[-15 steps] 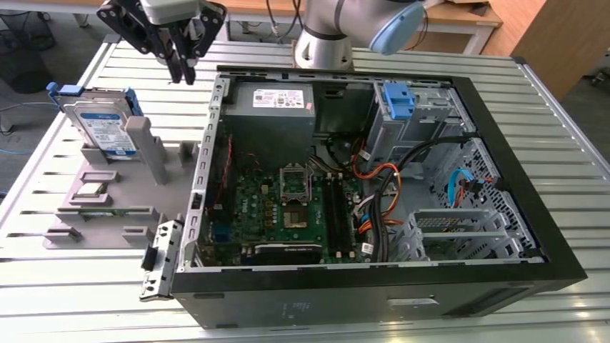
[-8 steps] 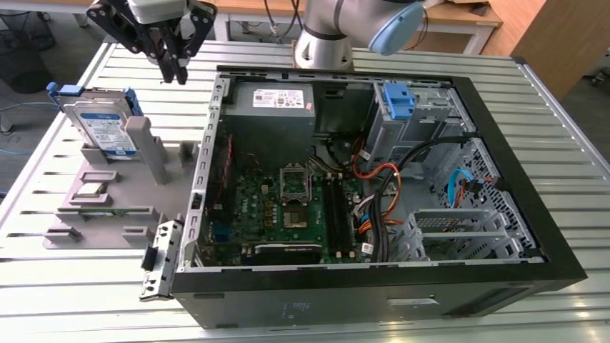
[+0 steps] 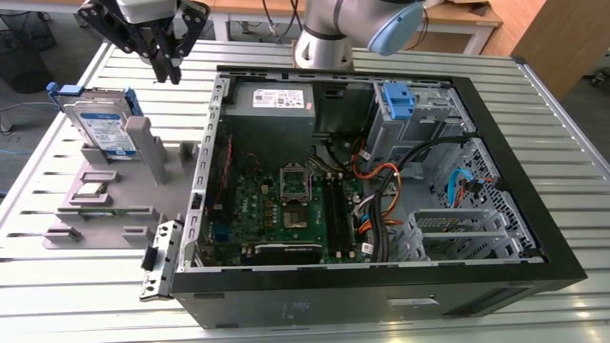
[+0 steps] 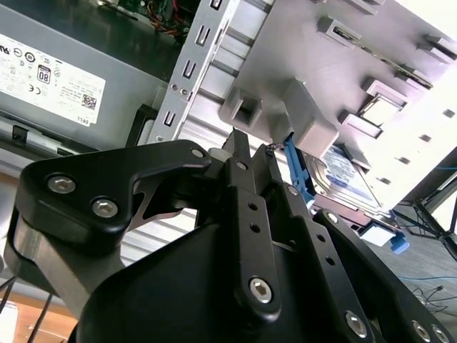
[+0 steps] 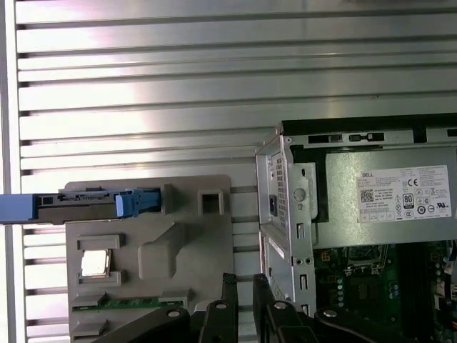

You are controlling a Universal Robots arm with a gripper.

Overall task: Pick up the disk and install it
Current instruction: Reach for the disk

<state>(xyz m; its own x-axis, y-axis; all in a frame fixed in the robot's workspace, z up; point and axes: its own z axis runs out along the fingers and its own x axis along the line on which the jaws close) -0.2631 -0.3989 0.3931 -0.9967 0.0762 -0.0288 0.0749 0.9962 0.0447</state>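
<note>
Black two-fingered gripper (image 3: 166, 63), jaws nearly together and empty, hangs above the grey holder (image 3: 105, 189); blue-framed silver disk (image 3: 102, 125) stands upright just below, untouched.

Arm raised, hand (image 3: 167, 68) pointing down, fingers nearly together.

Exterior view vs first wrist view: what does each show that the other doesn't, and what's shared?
Exterior view alone: the robot arm's base, the blue drive cage, the orange cables, and the disk standing label-out in the grey fixture.

First wrist view alone: the disk edge-on from above, and bare table slats beyond the fixture.

Both: the gripper apart from the disk, the fixture, the power supply and motherboard.
</note>
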